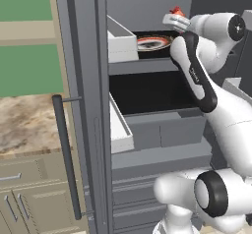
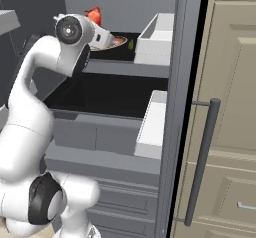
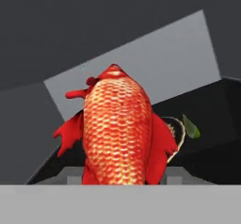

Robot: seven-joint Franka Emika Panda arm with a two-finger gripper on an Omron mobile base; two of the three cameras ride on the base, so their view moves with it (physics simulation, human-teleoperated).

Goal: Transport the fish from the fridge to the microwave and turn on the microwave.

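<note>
I'm scanning all three feeds for writing and nothing comes up that I can read: no label, brand, number or sign. The fridge [image 1: 93,105] door is plain grey and its shelves black with grey front edges, the pale bins carry no lettering, and the scaled red fish [image 3: 120,133] has no tag on it. There's a small dark marking on the robot's black forearm band [image 1: 197,75], but it's too small for me to make out.

A kitchen: open fridge [image 1: 88,105], beige cabinets [image 2: 232,107], stone counter [image 1: 24,125]
</note>
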